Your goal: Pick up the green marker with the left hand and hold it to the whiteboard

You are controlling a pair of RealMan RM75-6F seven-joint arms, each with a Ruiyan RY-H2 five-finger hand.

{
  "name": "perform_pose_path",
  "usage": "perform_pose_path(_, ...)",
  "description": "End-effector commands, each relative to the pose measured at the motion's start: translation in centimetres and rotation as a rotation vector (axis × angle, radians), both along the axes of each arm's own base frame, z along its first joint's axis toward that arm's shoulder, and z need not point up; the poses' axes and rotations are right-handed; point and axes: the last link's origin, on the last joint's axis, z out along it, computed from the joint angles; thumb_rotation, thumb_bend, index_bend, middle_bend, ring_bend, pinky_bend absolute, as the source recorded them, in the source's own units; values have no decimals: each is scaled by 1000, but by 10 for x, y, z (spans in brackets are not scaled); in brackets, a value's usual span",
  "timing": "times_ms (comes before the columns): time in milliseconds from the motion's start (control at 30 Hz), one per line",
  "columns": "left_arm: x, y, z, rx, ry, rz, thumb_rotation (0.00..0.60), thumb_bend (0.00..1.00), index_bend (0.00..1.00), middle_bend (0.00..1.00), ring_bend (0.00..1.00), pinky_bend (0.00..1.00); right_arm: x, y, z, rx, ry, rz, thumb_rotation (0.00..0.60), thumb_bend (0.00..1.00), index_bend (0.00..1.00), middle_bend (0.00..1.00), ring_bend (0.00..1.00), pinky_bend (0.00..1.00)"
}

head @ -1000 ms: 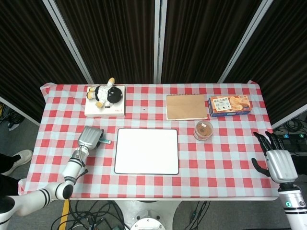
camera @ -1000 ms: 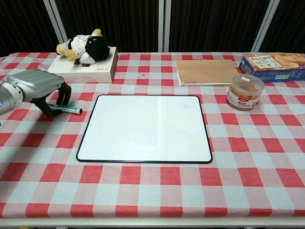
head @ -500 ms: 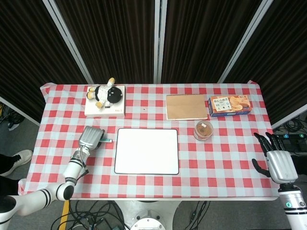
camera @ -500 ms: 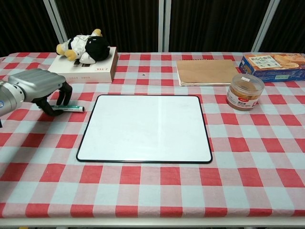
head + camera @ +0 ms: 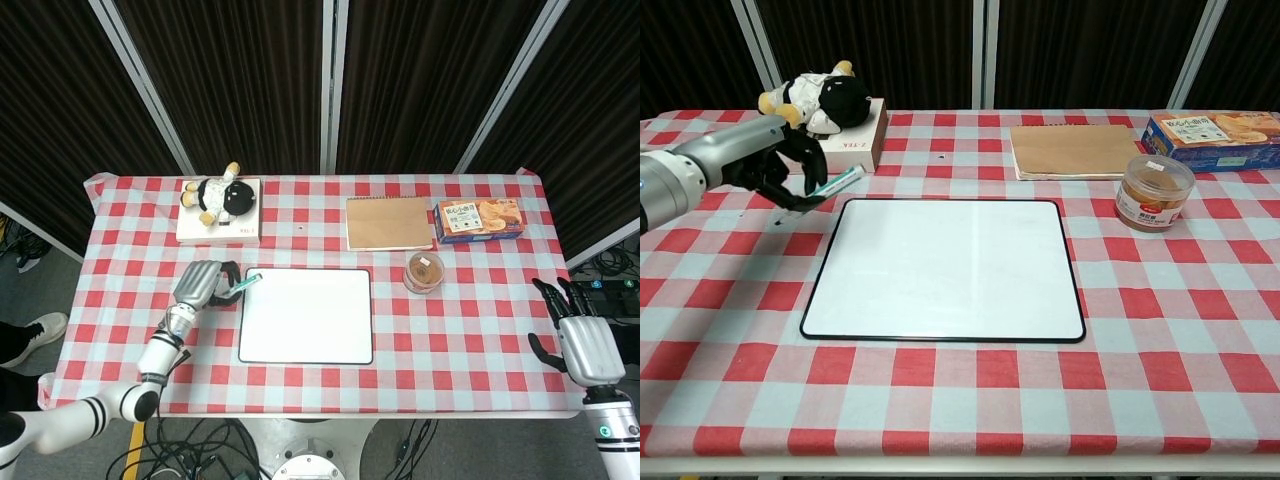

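Chest view has the left hand (image 5: 780,170) gripping the green marker (image 5: 833,184) clear of the surface, tip angled down and away from the whiteboard, blunt end by its upper-left corner. I'd bring it down slowly and change the tilt so only the tip meets the white panel, not the black frame. It's a slim pale-green stick, partly hidden by the fingers; the right hand (image 5: 585,345) idles with its fingers spread, holding nothing.
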Motion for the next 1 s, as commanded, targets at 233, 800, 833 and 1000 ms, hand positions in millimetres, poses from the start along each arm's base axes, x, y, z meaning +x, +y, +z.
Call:
perform_pose_path(233,43,-4,-23,-60,-514,53,600,396,627,616,842,911,0,4,2,-6,2,-5,600,270,58,148,0,0)
perform_pose_path(800,18,-21,-57,31,-214,-208,600,398,626,614,830,861,-2,3,-1,7,-1,-15,600,269,58,149,0,0)
perform_pose_path(833,17,-22,-59,32,-192,-224,600,399,626,614,830,861,-2,3,-1,8,-3,-16,600,269,58,149,0,0)
perform_pose_path(1000,16,-23,-66,33,-151,-255,600,398,625,614,829,859,-4,5,0,3,-3,-21,600,272,58,149,0,0)
